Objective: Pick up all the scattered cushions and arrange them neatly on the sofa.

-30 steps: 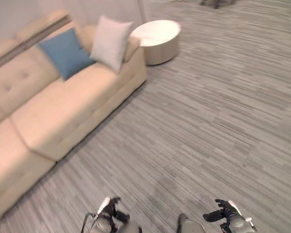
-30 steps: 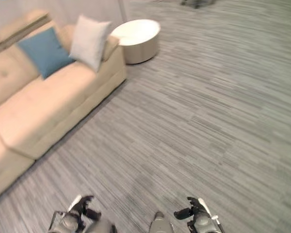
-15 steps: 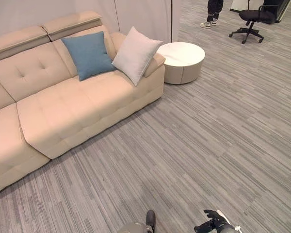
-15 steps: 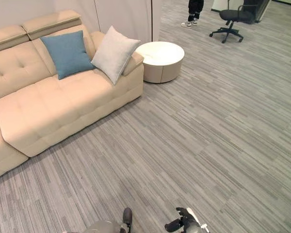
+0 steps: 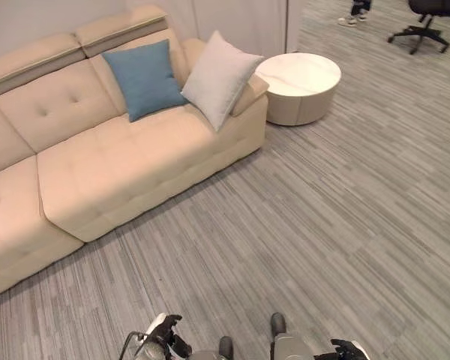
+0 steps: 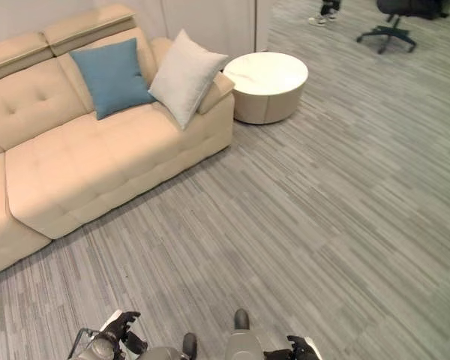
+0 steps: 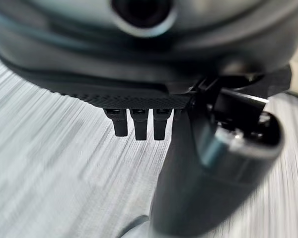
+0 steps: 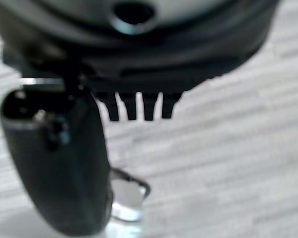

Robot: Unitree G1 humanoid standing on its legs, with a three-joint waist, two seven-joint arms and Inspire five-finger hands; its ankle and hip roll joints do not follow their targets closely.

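Note:
A blue cushion [image 5: 146, 77] and a white cushion [image 5: 220, 77] lean side by side against the back of the beige sofa [image 5: 112, 172], at its right end. Both hands hang low over the grey carpet, far from the sofa. My left hand [image 5: 161, 341] shows at the lower edge, left of centre, and my right hand [image 5: 349, 351] at the lower right. In the left wrist view the left hand [image 7: 213, 163] has straight fingers [image 7: 134, 121] and holds nothing. In the right wrist view the right hand [image 8: 59, 168] is just as bare, with striped carpet beyond it.
A round white low table [image 5: 298, 86] stands just right of the sofa's end. A black office chair [image 5: 427, 15] and a person's shoes [image 5: 354, 19] are at the far right. Grey striped carpet [image 5: 322, 225] spreads between me and the sofa.
The whole picture has shifted, so the camera moved. My left hand shows again at the lower edge. The two cushions keep their places on the sofa.

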